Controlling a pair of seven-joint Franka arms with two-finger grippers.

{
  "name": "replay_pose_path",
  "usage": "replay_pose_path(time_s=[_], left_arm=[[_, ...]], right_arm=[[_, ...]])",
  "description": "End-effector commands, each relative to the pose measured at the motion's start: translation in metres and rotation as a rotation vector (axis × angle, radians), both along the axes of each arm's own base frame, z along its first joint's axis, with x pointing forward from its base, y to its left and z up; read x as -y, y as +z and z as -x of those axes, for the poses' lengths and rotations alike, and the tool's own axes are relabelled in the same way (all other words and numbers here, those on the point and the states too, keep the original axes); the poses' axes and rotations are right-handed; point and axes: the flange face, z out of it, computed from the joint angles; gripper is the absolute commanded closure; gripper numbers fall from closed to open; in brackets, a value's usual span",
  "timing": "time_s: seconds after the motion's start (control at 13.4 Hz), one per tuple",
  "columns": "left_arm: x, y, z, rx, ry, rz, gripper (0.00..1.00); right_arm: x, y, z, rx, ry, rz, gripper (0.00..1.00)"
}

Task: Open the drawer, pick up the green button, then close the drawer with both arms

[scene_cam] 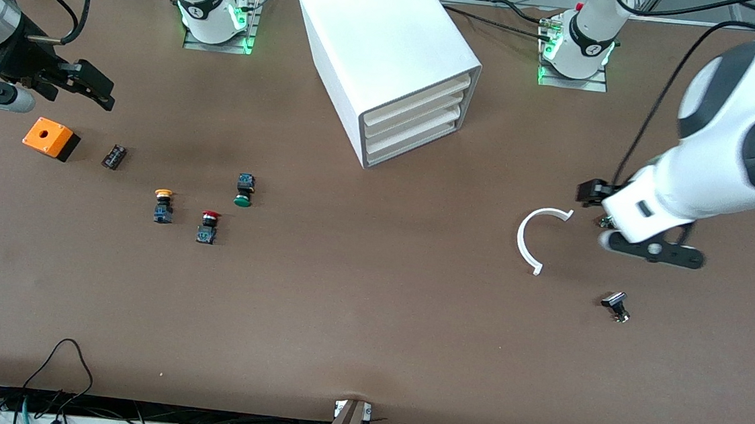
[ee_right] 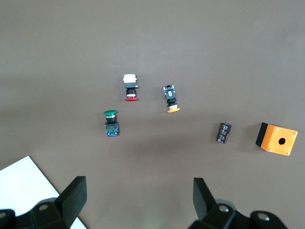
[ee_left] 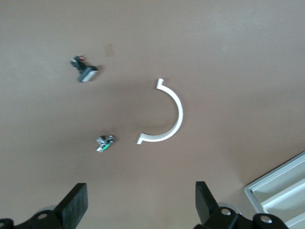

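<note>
I see the drawer [scene_cam: 411, 141] closed and the button [scene_cam: 244, 190] on the table. Left gripper [ee_left: 140, 206] and right gripper [ee_right: 138, 200] hover fully spread, empty.

Table [scene_cam: 368, 332]: brown, matte.
Cabinet [scene_cam: 377, 43]: white, three drawers shut, between the arm bases.
Toward the right arm's end: orange box [scene_cam: 50, 138], dark capacitor [scene_cam: 114, 157], orange-capped button [scene_cam: 163, 206], red-capped button [scene_cam: 208, 227], green button [scene_cam: 244, 190], all lying apart.
Toward the left arm's end: white half-ring [scene_cam: 534, 236], small black part [scene_cam: 615, 305].
</note>
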Motion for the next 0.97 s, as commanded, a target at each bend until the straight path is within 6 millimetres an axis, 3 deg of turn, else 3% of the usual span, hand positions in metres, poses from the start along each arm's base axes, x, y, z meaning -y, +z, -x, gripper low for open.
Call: replay_pose_path(time_s=[0.0, 0.15, 0.3, 0.6, 0.89], left_arm=[[-0.036, 0.014, 0.03, 0.034, -0.014, 0.032, 0.01], [-0.049, 0.025, 0.052, 0.137, 0.016, 0.04, 0.01], [-0.039, 0.035, 0.073, 0.249, -0.003, 0.028, 0.01], [-0.063, 0.043, 0.073, 0.276, 0.038, 0.043, 0.01], [-0.067, 0.041, 0.076, 0.245, 0.053, 0.042, 0.01]], right_arm=[[-0.003, 0.003, 0.009, 0.006, -0.002, 0.017, 0.01], [-0.006, 0.003, 0.01, 0.003, 0.001, 0.017, 0.01], [-0.001, 0.004, 0.009, 0.003, -0.008, 0.016, 0.01], [-0.001, 0.005, 0.01, 0.003, 0.031, 0.016, 0.01], [-0.003, 0.01, 0.009, 0.012, 0.028, 0.015, 0.01]])
